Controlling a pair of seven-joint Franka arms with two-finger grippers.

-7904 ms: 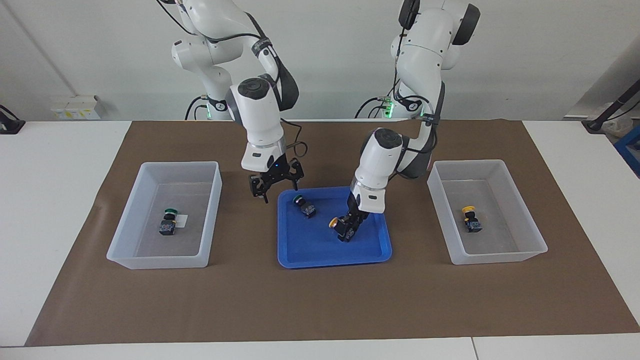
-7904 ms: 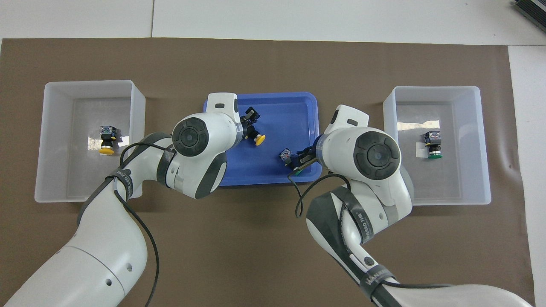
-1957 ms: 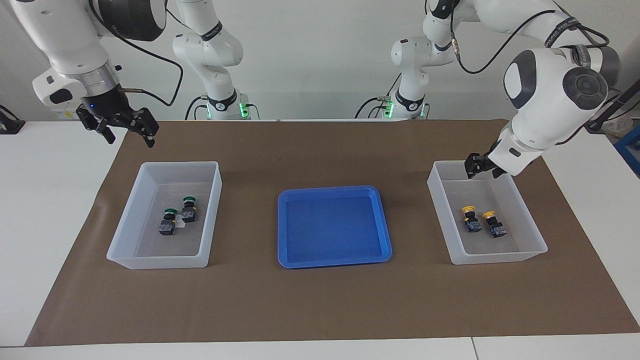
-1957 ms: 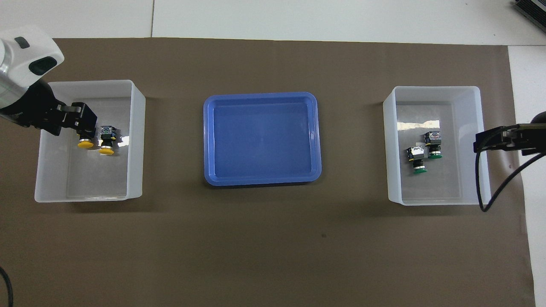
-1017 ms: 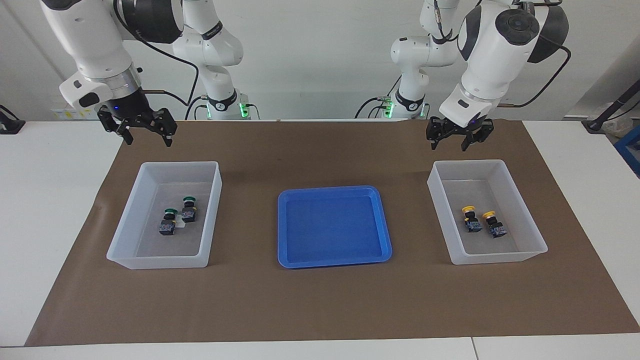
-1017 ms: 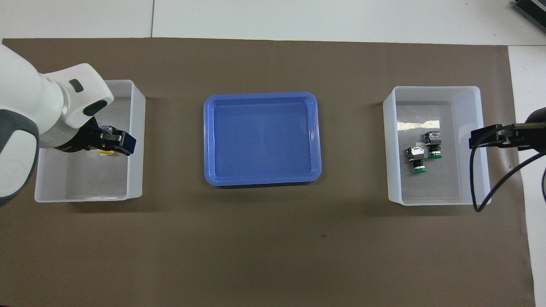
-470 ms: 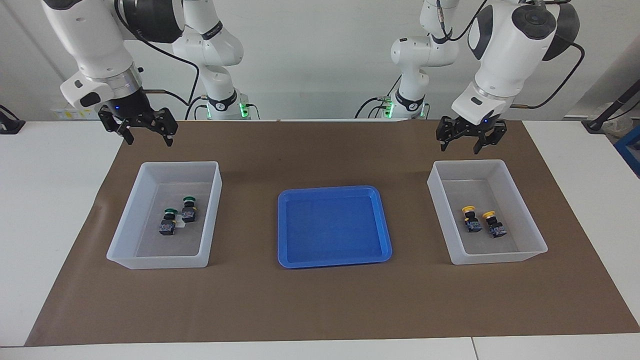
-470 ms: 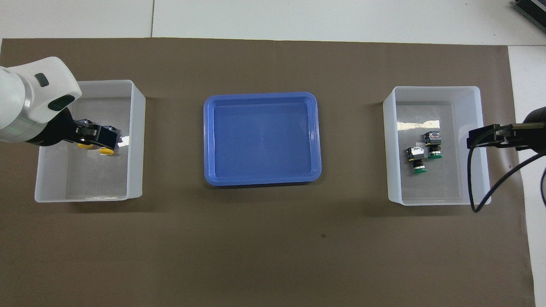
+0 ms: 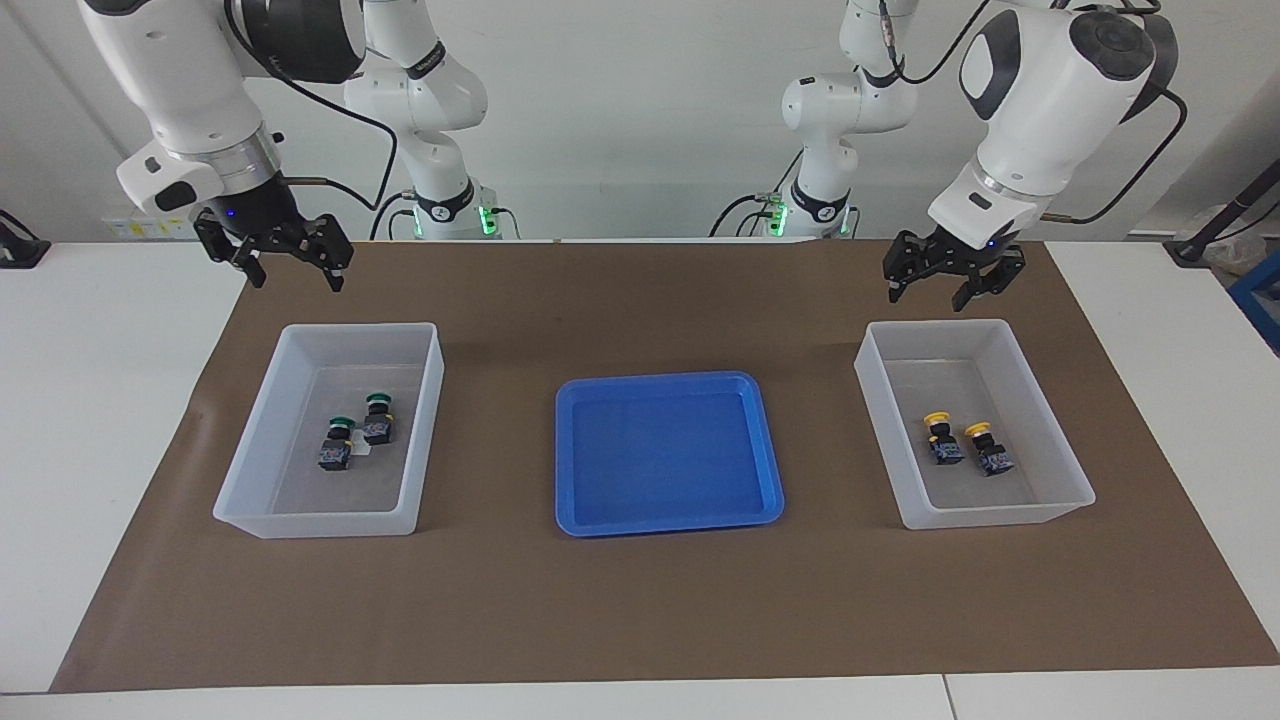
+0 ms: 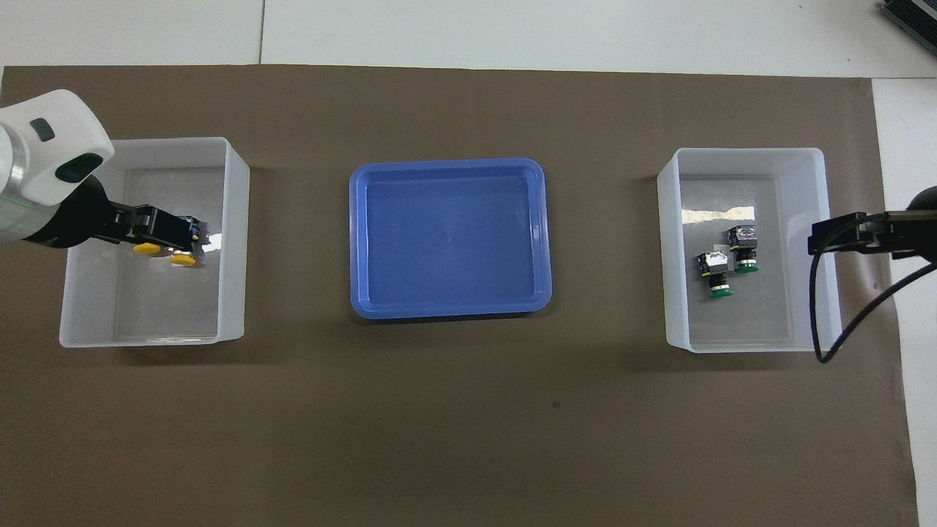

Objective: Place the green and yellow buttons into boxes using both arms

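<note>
A robotics lab: two white robot arms bolted at the 12 o'clock edge of a white counter, brown mat on it, bare white wall, loose cables.

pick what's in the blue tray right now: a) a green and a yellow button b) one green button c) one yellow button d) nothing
d: the blue tray holds nothing. Both green buttons lie in the box toward the right arm's end of the table, and both yellow buttons lie in the other box.
</note>
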